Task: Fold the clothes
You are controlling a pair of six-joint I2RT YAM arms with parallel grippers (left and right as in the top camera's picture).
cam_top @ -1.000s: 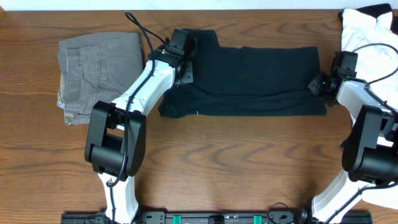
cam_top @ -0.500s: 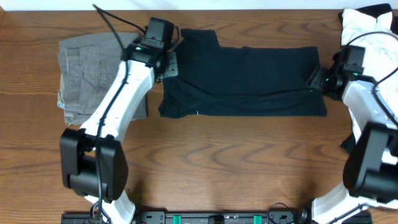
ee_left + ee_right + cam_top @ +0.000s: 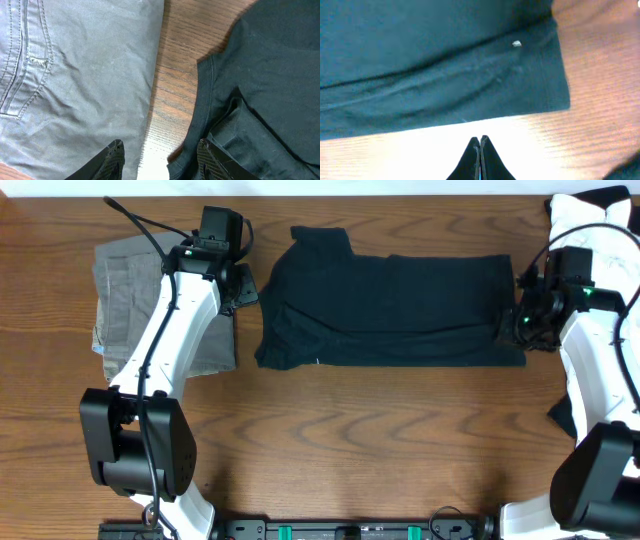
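Note:
The clothes, a black T-shirt [image 3: 390, 310], lie folded into a wide band across the back middle of the table, with one sleeve at the left end. My left gripper [image 3: 243, 288] hangs open over the strip of bare wood between the trousers and that sleeve. In the left wrist view the gripper [image 3: 161, 154] holds nothing and the sleeve hem [image 3: 205, 100] lies just right of it. My right gripper [image 3: 520, 320] is at the shirt's right edge. Its fingers [image 3: 480, 145] are shut with nothing between them, over bare table beside the hem [image 3: 540, 95].
Folded grey-green trousers [image 3: 160, 305] lie at the back left, close beside the left gripper. A white garment [image 3: 590, 230] is heaped in the back right corner behind the right arm. The table's far edge [image 3: 320, 194] runs just behind the shirt.
My left arm has drawn left off the shirt's sleeve to the gap beside the trousers, with its jaws wider. My right gripper opened briefly, then shut and shifted slightly off the shirt's right edge.

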